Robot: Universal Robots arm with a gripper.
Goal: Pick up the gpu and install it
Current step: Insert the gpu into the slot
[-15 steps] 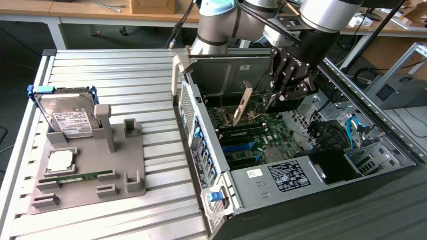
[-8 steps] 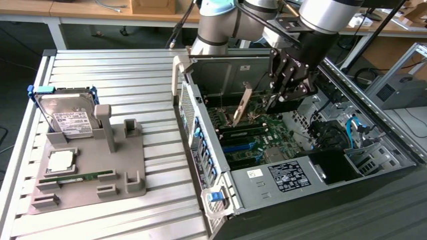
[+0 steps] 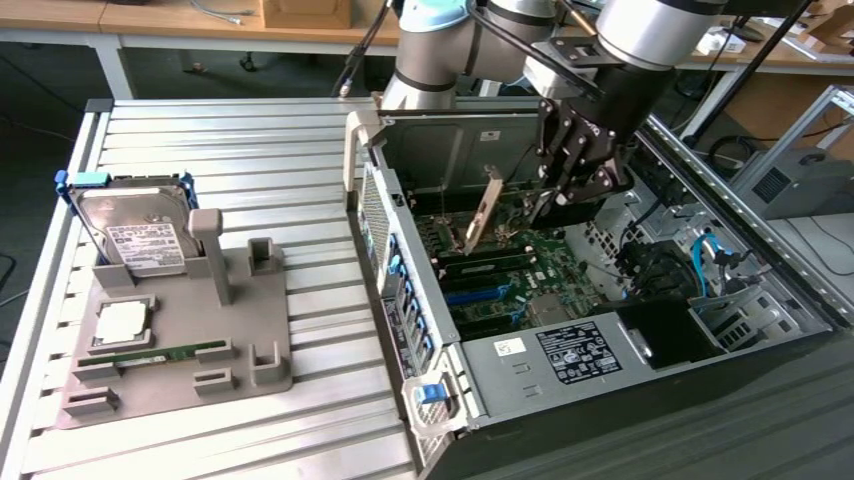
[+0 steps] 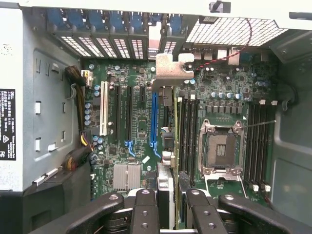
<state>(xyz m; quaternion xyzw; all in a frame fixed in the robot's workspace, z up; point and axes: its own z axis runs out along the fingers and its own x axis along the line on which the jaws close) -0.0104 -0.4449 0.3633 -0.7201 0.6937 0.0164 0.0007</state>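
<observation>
- Gripper point(image 3: 567, 195) is grasping the gpu point(image 3: 478, 215) by its top edge, holding it upright inside the computer case point(image 3: 747, 370), above the motherboard point(image 4: 141, 126).
- Card is looking light, stiff, fragile; edge grip is suiting it.

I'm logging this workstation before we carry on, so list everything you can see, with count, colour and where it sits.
gpu: one, dark card with pale metal bracket, held edge-on above the motherboard inside the case.
computer case: one, black and grey, open, on the exterior view's right.
motherboard: one, green, in the case, with a blue slot and an empty processor socket.
hard drive: one, silver with white label, standing in the fixture.
fixture: one, grey, on the slatted table.
memory stick: one, green, lying in the fixture.
gripper: one, black, shut on the gpu.
</observation>
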